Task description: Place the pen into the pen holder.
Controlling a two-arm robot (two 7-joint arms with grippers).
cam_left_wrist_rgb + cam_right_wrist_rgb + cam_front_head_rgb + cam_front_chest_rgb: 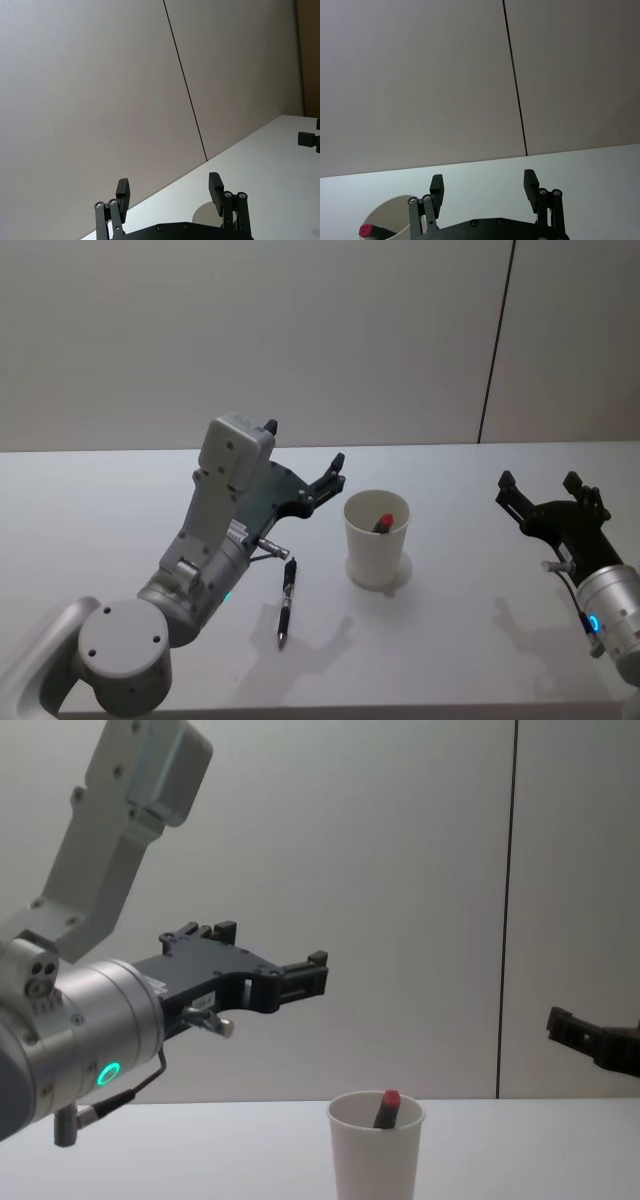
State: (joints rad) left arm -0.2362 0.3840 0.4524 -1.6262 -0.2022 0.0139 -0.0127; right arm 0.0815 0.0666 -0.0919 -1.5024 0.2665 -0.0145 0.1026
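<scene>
Nearest us, our left tool (pixel 169 186) hangs above the white worktop (pixel 100 500), just left of the cup, its two fingers apart and holding nothing. One black pen (pixel 287 602) lies flat on the worktop below that tool, near the single white paper cup (pixel 377 545) but not touching it. One red-ended pen (pixel 384 523), or perhaps a marker, leans inside the cup. Our right tool (pixel 540 480) hovers well to the cup's right, fingers apart, empty.
</scene>
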